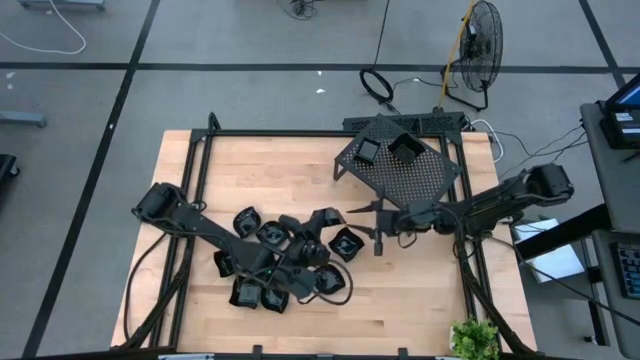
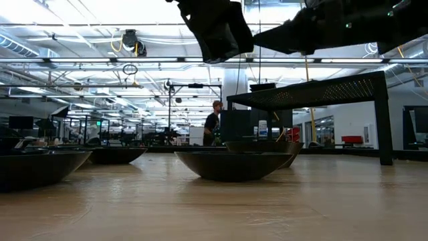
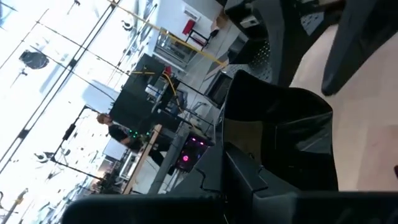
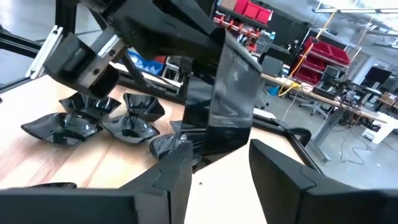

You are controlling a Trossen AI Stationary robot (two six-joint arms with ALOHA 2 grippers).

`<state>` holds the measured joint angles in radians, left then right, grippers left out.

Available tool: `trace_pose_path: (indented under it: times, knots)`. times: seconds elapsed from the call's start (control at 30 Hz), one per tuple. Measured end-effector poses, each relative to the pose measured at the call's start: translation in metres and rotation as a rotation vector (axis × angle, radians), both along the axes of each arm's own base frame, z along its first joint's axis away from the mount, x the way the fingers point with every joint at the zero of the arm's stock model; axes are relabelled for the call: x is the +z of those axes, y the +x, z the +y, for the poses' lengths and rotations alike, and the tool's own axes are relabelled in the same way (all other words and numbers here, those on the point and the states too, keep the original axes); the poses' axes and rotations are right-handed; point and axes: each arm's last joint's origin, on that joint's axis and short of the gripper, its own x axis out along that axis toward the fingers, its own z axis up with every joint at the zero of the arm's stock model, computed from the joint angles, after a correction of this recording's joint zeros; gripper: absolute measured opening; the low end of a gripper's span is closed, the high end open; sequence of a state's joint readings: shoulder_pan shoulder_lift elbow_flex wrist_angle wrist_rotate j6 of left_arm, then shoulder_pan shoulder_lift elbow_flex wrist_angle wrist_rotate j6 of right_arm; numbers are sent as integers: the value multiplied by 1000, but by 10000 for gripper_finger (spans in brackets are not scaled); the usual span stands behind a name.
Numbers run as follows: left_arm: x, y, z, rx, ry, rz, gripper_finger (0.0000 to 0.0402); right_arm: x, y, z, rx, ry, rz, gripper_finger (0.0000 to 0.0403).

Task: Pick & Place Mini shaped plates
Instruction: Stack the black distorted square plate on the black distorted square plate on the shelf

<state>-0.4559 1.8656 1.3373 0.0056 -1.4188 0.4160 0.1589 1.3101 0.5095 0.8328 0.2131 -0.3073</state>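
Several glossy black mini plates (image 1: 262, 262) lie bunched on the wooden table's near left part; they also show as mini plates (image 4: 93, 121) in the right wrist view and as shallow bowls (image 2: 234, 164) in the low view. One plate (image 1: 346, 243) sits apart, resting on its base. Two plates (image 1: 368, 150) (image 1: 405, 148) rest on the black perforated rack (image 1: 410, 178). My left gripper (image 1: 322, 222) is above the bunch, shut on one plate (image 4: 231, 99). My right gripper (image 1: 377, 228) hovers open just right of it, its fingers (image 4: 280, 174) empty. My left gripper holds one mini plate by its rim (image 4: 214, 46), pinched between the two fingers (image 4: 180, 28), which come from the side. The plate hangs below them, lifted clear of the table and standing nearly on edge. In the left wrist view the plate (image 3: 280, 137) fills the space ahead of the fingers.
The rack (image 2: 314, 90) stands on legs at the table's far right. A black frame rail (image 1: 200, 150) runs around the table. A green plant (image 1: 475, 340) sits at the near right corner. Bare wood (image 1: 420, 290) lies near right. A person (image 2: 212, 120) stands far off in the room.
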Motion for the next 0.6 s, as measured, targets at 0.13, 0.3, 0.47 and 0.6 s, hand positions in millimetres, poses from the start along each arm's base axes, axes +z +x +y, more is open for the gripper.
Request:
trace_pose_path:
  times: [0.13,0.3,0.47,0.6]
  knots:
    - [0,-1,-2,4,-1,-11,2,-4,5,1,0,5,-30,157]
    - [-1,1,1,-18,-28,-14,3,-7,8,2,1,20,-53,158]
    - [-1,3,4,-35,-45,-12,4,-7,8,1,-39,19,-50,157]
    - [-1,4,4,-54,-72,-29,2,-7,8,-2,-129,16,-47,142]
